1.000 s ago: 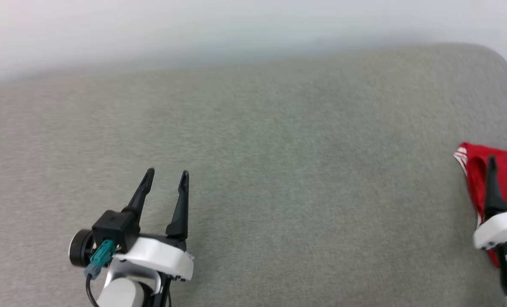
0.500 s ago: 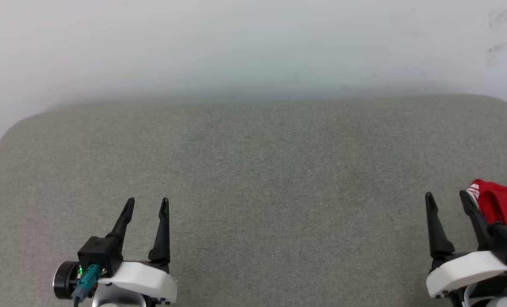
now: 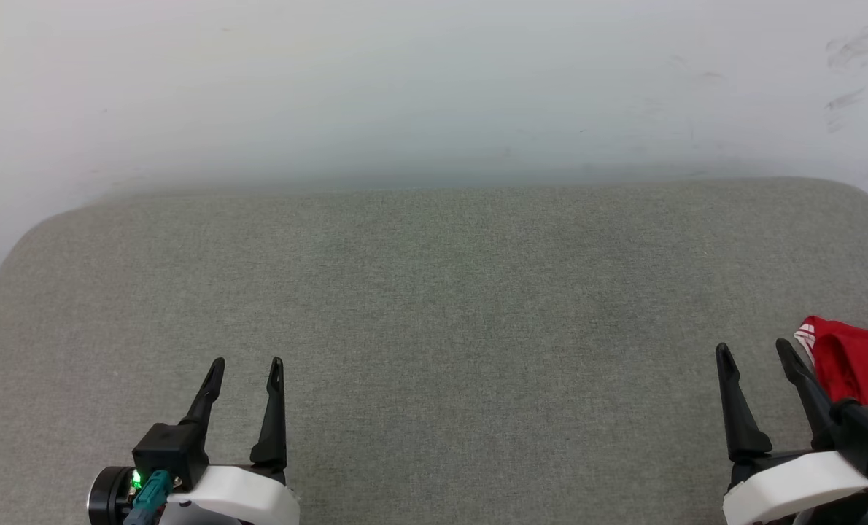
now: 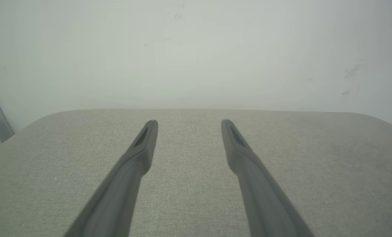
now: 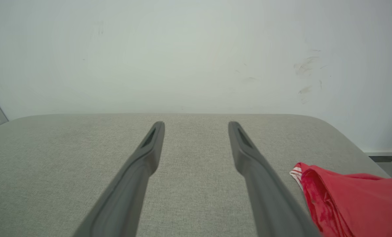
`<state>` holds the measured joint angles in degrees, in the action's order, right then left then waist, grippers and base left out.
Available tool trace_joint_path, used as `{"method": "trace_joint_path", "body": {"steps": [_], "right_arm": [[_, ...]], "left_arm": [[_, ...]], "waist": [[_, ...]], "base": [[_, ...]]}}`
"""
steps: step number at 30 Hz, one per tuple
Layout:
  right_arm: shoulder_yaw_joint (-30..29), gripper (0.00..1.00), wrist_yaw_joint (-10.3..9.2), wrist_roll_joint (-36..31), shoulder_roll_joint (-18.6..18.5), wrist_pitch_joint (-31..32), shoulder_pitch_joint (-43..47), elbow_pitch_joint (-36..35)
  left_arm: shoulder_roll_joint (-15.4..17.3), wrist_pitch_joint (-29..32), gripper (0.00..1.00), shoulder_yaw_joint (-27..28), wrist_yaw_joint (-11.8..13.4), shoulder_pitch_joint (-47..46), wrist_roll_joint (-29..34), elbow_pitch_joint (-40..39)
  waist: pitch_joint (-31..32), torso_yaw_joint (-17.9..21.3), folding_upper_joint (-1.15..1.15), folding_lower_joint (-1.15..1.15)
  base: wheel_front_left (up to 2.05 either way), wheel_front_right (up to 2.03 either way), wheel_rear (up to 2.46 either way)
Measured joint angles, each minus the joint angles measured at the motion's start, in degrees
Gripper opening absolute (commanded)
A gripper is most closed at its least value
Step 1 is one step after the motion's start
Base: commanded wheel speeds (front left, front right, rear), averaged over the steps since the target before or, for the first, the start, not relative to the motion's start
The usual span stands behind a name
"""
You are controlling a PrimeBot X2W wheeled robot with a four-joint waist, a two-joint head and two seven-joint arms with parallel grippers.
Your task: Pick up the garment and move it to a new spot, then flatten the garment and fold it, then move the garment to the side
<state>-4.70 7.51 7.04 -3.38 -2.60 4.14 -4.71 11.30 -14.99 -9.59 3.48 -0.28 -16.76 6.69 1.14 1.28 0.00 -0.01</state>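
Surface: grey fabric pad (image 3: 434, 292) with rounded corners, set against a white wall (image 3: 405, 87) that is scuffed at the right.
Left gripper (image 3: 247, 363): near left over the pad, fingers spread wide, nothing between them.
Right gripper (image 3: 753, 348): near right, fingers spread wide and empty. Its outer finger is just beside the shirt (image 3: 853, 364); whether they touch cannot be told.
Shirt detail: red, bunched at the pad's right edge, with striped red-and-white trim on the corner nearest the gripper.
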Motion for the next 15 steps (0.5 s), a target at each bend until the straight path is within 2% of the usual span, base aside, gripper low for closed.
{"method": "trace_joint_path", "body": {"steps": [14, 15], "right_arm": [[0.1, 1.00, 0.00, 0.1, 0.2, 0.5, 0.0, 0.0], [0.1, 0.00, 0.01, 0.1, 0.2, 0.6, 0.0, 0.3]], "left_arm": [[-1.9, 0.0, 1.00, 1.7, -2.5, 0.0, 2.2, 1.7], [-2.0, 0.0, 0.00, 1.7, -2.5, 0.0, 2.2, 2.0]], "waist": [[0.1, -0.4, 0.00, 0.01], [0.1, -0.4, 0.00, 0.01]], "base": [[0.00, 0.00, 0.00], [0.00, 0.00, 0.00]]}}
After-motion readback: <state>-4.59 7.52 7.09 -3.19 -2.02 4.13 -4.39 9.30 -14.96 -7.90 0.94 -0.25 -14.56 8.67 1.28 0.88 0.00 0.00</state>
